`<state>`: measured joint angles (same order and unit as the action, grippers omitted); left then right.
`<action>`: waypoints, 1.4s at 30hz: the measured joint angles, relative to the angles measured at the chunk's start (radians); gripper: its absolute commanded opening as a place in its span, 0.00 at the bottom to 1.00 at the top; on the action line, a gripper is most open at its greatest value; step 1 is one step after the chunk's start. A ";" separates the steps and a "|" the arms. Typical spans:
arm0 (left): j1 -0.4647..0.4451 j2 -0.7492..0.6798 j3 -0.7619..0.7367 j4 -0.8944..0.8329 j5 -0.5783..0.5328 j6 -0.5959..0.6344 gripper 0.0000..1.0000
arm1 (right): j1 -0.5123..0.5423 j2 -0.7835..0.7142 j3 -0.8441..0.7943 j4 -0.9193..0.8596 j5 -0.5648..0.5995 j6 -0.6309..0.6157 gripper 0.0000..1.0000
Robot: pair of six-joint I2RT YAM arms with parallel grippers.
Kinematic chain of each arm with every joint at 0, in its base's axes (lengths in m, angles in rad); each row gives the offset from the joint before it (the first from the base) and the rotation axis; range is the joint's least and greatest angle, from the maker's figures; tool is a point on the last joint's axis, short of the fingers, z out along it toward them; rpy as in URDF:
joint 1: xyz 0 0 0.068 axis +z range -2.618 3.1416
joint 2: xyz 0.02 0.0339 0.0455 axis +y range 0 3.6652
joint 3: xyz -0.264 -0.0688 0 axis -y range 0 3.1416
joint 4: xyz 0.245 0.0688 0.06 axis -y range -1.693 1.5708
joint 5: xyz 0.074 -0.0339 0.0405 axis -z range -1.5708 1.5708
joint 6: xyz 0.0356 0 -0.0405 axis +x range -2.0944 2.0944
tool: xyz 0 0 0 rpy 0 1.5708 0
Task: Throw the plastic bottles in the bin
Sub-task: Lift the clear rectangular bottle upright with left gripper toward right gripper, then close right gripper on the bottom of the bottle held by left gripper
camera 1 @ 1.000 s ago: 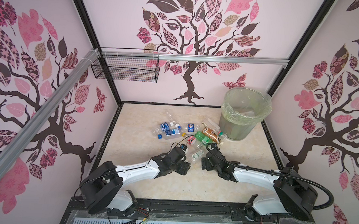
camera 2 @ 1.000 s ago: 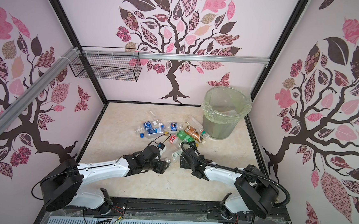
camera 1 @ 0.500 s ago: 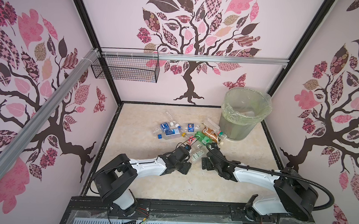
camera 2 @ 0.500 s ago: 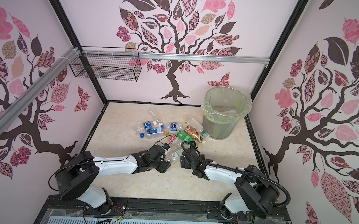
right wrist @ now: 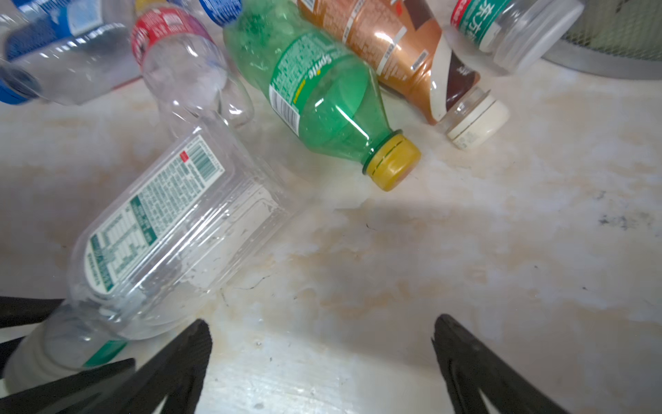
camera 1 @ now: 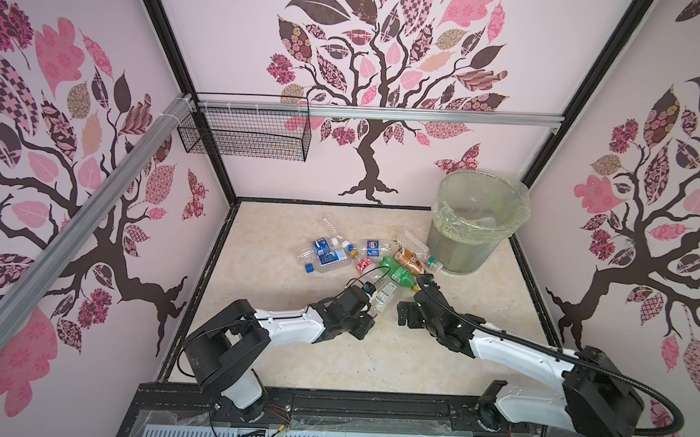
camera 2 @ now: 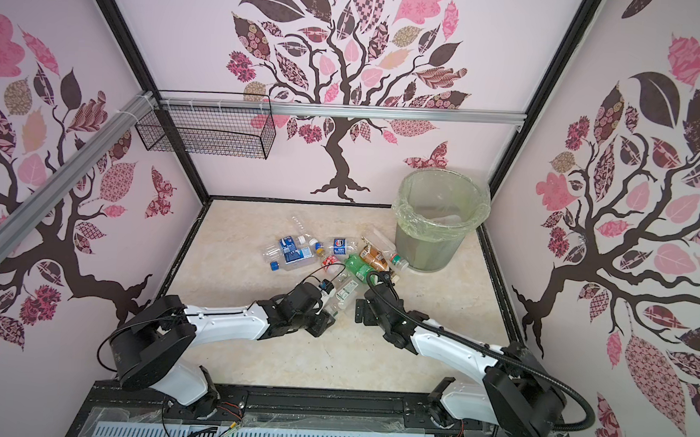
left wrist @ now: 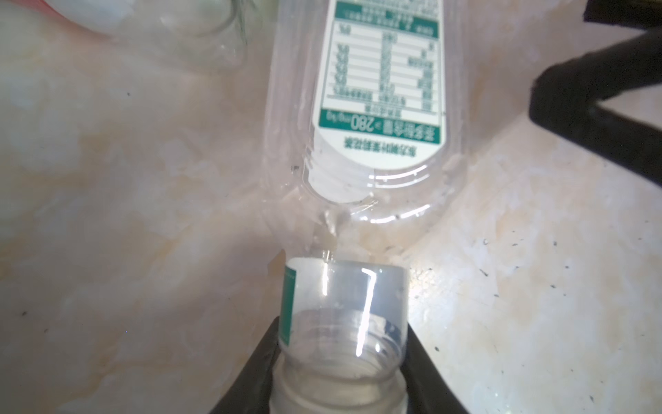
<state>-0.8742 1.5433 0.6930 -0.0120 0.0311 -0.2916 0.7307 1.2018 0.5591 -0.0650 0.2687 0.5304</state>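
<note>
Since a second ago the left arm (camera 1: 287,325) has reached farther out over the desk (camera 1: 289,361). Its jaws have gone from wide to narrow. The right arm (camera 1: 515,354) has risen a little.

In both top views the bin (camera 1: 458,255) (camera 2: 425,253) stands in the far right corner of the desk. The plastic bottles (camera 1: 329,256) lie in a heap just beside it, between the middle of the desk and the far edge. One clear bottle (camera 1: 386,293) (camera 2: 346,292) with a white and green label lies on the near side of the heap, between the two arms. The left jaws are at its cap end.

In the left wrist view the clear bottle (left wrist: 376,89) lies flat on the desk. The two black jaws sit tight on both sides of its cap end, so they hold it.

In the right wrist view the right jaws stand wide apart over bare desk, with nothing between them. The clear bottle (right wrist: 172,229) lies just beside one of them. Past it lie a green bottle (right wrist: 315,89) with a yellow cap and a brown bottle (right wrist: 394,46). The grey mesh wall of the bin (right wrist: 616,32) shows behind those.
</note>
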 measured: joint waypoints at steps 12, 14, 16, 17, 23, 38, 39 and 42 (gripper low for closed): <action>0.000 -0.320 -0.175 0.151 -0.011 -0.023 0.34 | -0.014 -0.181 0.091 -0.016 -0.153 0.167 0.99; 0.000 -0.348 -0.192 0.164 -0.016 -0.023 0.34 | -0.014 -0.177 0.116 0.022 -0.186 0.190 1.00; 0.000 -0.362 -0.198 0.172 -0.021 -0.023 0.34 | -0.014 -0.158 0.140 0.057 -0.215 0.212 0.99; 0.000 -0.367 -0.201 0.176 -0.024 -0.023 0.34 | -0.014 -0.139 0.154 0.078 -0.234 0.225 1.00; 0.000 -0.418 -0.224 0.196 -0.030 -0.028 0.35 | -0.015 -0.021 0.176 0.174 -0.309 0.285 1.00; -0.001 -0.524 -0.196 0.142 -0.024 -0.145 0.36 | -0.015 0.035 0.288 0.242 -0.386 0.312 0.89; -0.001 -0.529 -0.191 0.138 -0.026 -0.152 0.36 | -0.015 0.043 0.295 0.246 -0.395 0.312 0.89; -0.005 -0.535 -0.172 0.126 -0.030 -0.175 0.36 | -0.016 0.071 0.308 0.252 -0.423 0.317 0.87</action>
<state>-0.8791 1.0084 0.5205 0.1135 0.0010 -0.4667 0.7147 1.2724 0.8669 0.1867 -0.1543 0.8474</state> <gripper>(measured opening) 0.414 0.878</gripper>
